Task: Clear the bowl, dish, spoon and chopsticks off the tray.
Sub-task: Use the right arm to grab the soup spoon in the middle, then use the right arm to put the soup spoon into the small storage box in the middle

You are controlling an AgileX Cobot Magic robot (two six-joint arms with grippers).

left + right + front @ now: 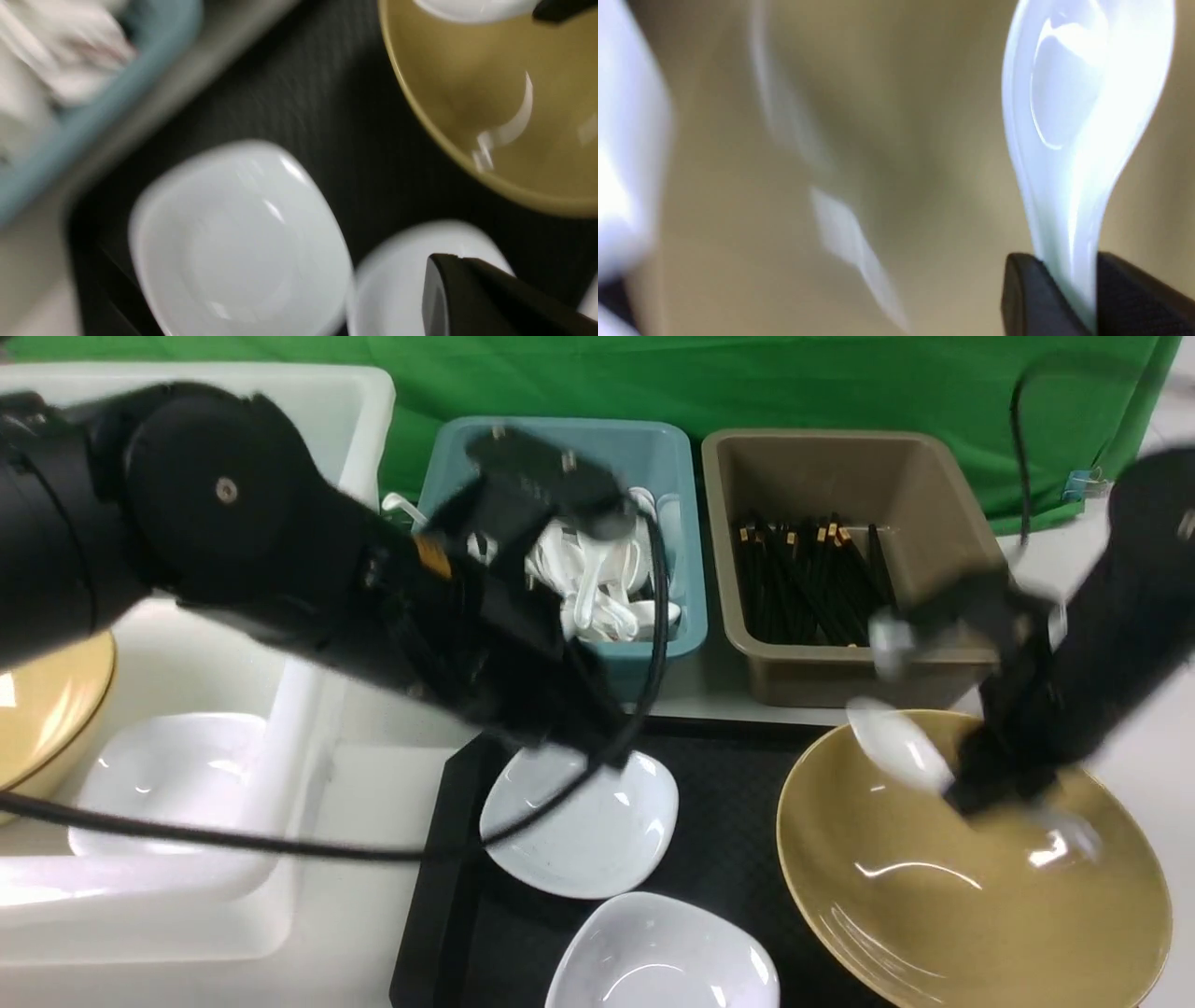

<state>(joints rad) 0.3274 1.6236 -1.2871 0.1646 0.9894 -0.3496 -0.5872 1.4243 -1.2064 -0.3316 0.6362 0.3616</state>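
Worktop point(369, 915) crowded: right pincer point(1066, 275) pinches spoon point(1069, 107) by handle near its scoop over bowl point(934, 915); shallow grip could slip. Left pincer point(448, 280) pressed together.

No legible text, numbers or brand marks in any view. Small orange tag point(432, 556) on the left arm point(280, 551) is too blurred to read.

Teal tub point(653, 457): back centre, holds a white spoon heap point(607, 593).
Brown tub point(840, 476): just right of teal, black stick pile point(803, 588) inside.
White tub point(364, 420): far left.
Green cloth point(747, 383): behind the tubs.
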